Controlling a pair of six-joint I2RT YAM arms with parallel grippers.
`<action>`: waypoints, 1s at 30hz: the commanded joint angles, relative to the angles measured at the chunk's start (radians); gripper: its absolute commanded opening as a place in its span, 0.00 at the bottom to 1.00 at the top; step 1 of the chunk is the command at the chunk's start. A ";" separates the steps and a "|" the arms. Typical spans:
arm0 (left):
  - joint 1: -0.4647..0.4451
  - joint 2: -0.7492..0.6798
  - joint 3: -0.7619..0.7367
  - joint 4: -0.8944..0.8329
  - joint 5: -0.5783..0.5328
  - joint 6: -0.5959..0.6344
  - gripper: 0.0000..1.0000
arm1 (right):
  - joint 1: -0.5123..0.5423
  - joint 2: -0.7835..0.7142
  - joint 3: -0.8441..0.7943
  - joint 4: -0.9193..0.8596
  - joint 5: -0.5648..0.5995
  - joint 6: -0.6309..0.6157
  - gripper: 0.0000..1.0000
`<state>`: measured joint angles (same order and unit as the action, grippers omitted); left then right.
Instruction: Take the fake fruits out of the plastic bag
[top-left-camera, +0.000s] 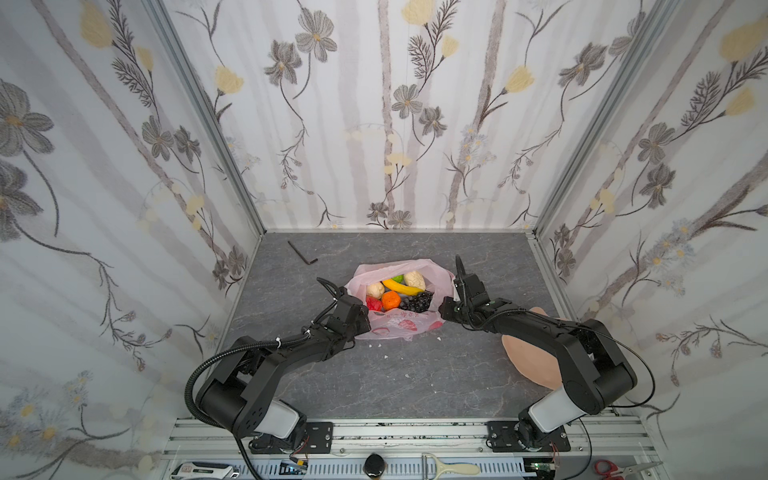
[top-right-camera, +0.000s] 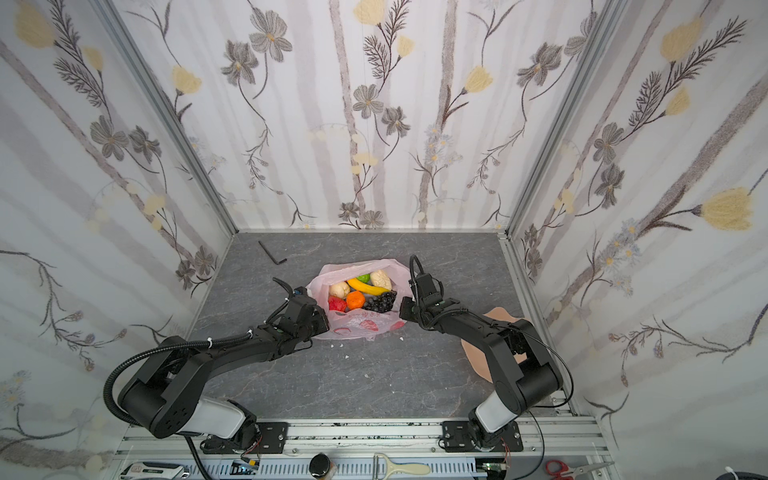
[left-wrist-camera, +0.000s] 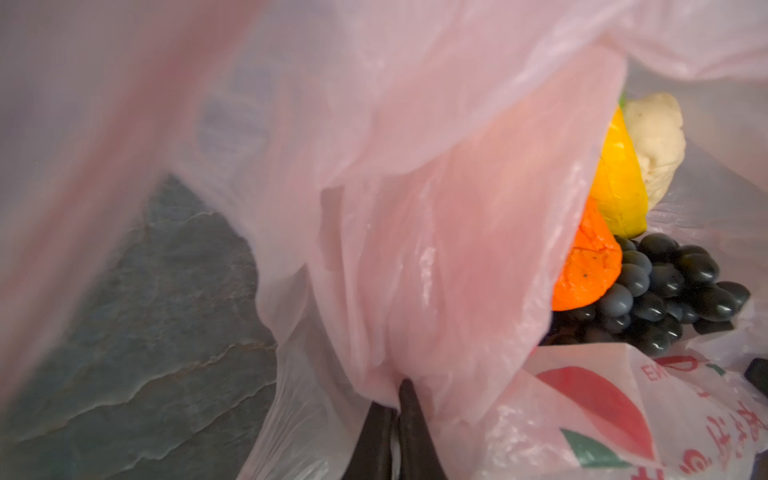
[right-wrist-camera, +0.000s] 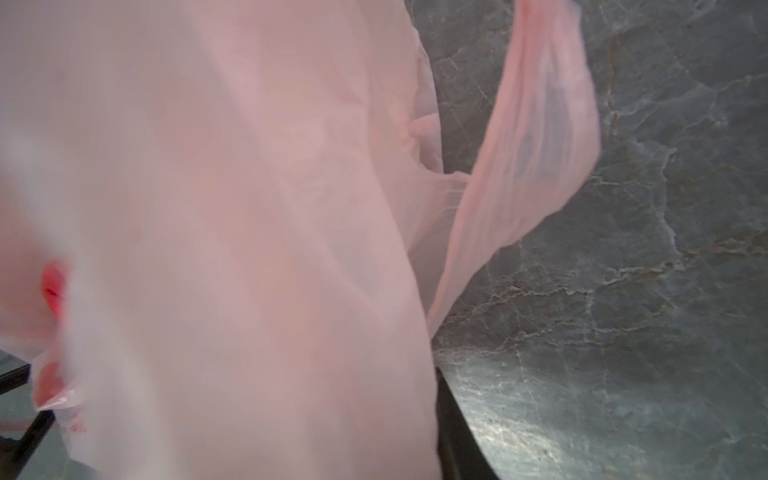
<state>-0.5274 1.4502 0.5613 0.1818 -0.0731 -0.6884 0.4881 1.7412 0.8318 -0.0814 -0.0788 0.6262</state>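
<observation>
The plastic bag (top-left-camera: 399, 326) lies mid-table in both top views with its mouth spread wide. Inside show the fake fruits: a yellow banana (top-left-camera: 397, 286), a dark grape bunch (top-left-camera: 417, 301), an orange piece (top-left-camera: 390, 300), a red piece (top-left-camera: 374, 304), a green one (top-left-camera: 398, 277) and two beige lumps (top-left-camera: 414, 280). My left gripper (left-wrist-camera: 397, 399) is at the bag's left rim, its fingers pinched together on a fold of pink film. My right gripper (top-left-camera: 444, 309) is at the bag's right rim. In the right wrist view the film drapes over it and only one dark finger (right-wrist-camera: 453, 432) shows.
A black hex key (top-left-camera: 302, 252) lies at the back left. A peach-coloured dish (top-left-camera: 532, 357) sits at the right, partly under my right arm. Small white crumbs (top-left-camera: 386, 356) dot the grey table in front of the bag. Flowered walls close three sides.
</observation>
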 joint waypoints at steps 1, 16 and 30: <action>0.004 -0.041 -0.017 -0.008 -0.032 -0.034 0.25 | 0.001 0.001 -0.037 0.088 0.007 0.001 0.22; 0.046 -0.164 0.192 -0.310 -0.007 -0.018 0.82 | 0.008 -0.032 -0.059 0.130 0.015 -0.015 0.16; 0.054 0.097 0.261 -0.270 0.033 -0.015 0.39 | -0.015 -0.022 -0.061 0.184 -0.042 -0.010 0.13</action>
<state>-0.4835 1.5448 0.8387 -0.1074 -0.0624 -0.7174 0.4946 1.7119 0.7670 0.0277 -0.0914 0.6163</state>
